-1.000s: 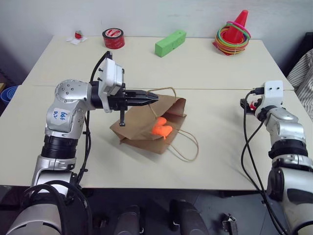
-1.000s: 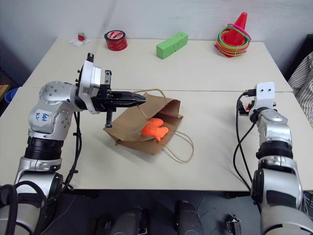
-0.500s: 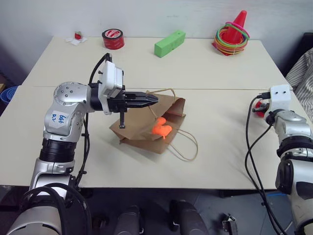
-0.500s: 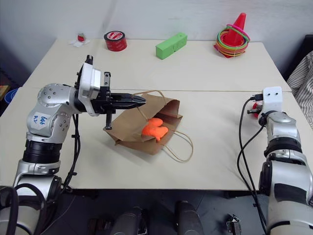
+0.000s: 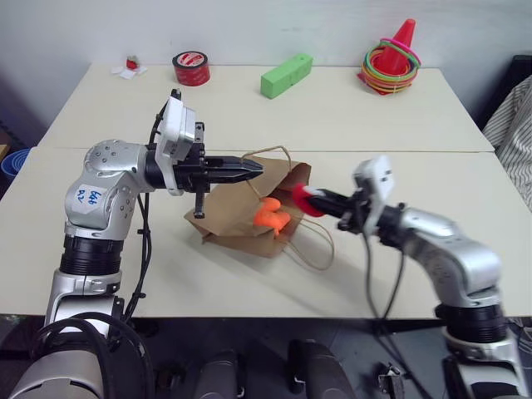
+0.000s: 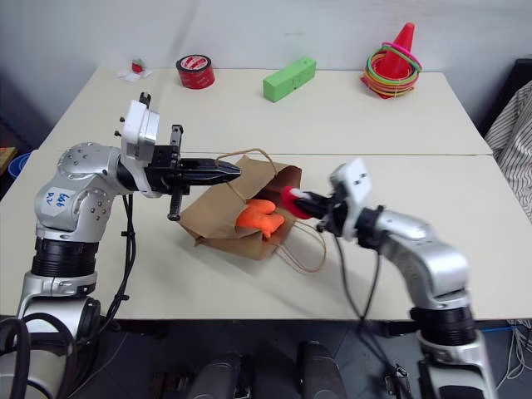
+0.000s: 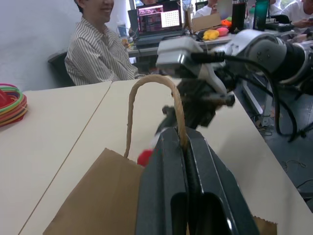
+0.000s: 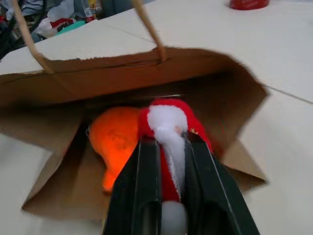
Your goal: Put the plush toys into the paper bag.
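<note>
While the paper bag [image 5: 249,218] lies on its side on the counter [image 5: 349,125], the left tool [image 5: 256,168] is clenched on the bag's upper cord handle [image 7: 154,93], lifting the mouth open toward the right arm. The right tool [image 6: 291,199] grasps the red-and-white Santa toy [image 8: 168,134] between its fingers [image 8: 144,191], held level just at the bag's mouth. The orange plush toy [image 5: 272,215] rests inside the opening, and the lower handle [image 5: 320,249] trails loose on the counter.
</note>
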Controlling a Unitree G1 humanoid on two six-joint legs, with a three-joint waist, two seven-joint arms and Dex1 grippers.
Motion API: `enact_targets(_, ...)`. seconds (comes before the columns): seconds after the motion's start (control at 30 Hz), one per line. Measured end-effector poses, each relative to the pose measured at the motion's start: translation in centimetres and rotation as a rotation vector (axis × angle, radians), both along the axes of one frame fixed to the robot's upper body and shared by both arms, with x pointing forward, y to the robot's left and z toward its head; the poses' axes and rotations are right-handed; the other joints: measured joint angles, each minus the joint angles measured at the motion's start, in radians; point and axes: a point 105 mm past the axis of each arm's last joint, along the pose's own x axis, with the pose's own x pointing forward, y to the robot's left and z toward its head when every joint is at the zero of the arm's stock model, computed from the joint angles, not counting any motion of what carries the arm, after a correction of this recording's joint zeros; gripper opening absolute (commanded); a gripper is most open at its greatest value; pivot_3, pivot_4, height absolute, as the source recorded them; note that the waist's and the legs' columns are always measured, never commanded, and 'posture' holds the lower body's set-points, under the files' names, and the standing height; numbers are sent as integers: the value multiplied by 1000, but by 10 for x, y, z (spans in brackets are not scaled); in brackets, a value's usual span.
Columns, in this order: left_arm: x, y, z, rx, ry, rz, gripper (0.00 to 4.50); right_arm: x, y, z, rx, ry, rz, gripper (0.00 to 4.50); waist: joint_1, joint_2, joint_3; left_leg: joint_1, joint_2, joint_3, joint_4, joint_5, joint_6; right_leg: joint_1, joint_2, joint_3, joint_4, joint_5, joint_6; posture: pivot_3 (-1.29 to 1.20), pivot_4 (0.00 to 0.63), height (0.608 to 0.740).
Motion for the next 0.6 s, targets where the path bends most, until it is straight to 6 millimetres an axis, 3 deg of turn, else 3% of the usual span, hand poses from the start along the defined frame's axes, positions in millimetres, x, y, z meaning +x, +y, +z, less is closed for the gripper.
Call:
enact_targets(0.3,1,0,-5,-1,43,-19,0,44,40,-16,-26,-58,-115,175,-6,0,0,-4,-1,2,0,0,1,-3,1,0,-1,0,0,0,150,740)
enact_targets(0.53,1,-1,-5,-2,46,-22,0,56,63,-32,-64,-123,-118,175,-10,0,0,-3,0,2,0,0,1,-3,1,1,0,0,0,0,150,740)
enact_targets(0.6,1,-1,-5,-3,46,-21,0,57,65,-35,-55,-120,-118,913,-12,0,0,-3,0,2,0,0,1,-3,1,1,0,0,0,0,150,740)
